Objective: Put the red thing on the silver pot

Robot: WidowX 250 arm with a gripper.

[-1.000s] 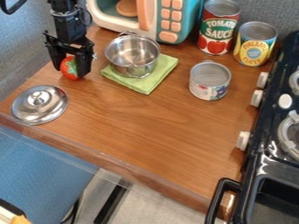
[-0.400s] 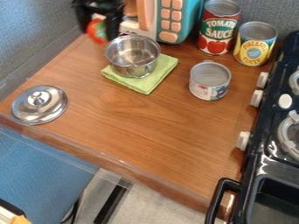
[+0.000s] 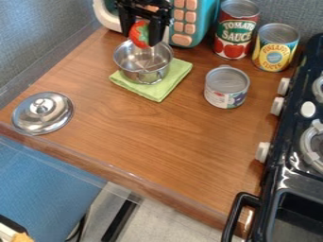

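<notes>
The fingers (image 3: 156,36) pinch the red thing (image 3: 137,35), roundish with a green patch, above the silver pot (image 3: 142,77). A toy microwave (image 3: 206,22) is right behind them. Well apart, a shiny lid (image 3: 43,118) lies near the edge of the surface (image 3: 151,132).

Stove (image 3: 275,165) cut off at the right edge, microwave (image 3: 207,19) at the top, partly behind the hand (image 3: 140,38).

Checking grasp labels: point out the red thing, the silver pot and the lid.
Red thing (image 3: 137,35): camera view, now; on its red side, between the gripper's fingers.
Silver pot (image 3: 145,76): camera view, now; on its outer front wall.
Lid (image 3: 31,120): camera view, now; on its metal top, beside the knob.
</notes>
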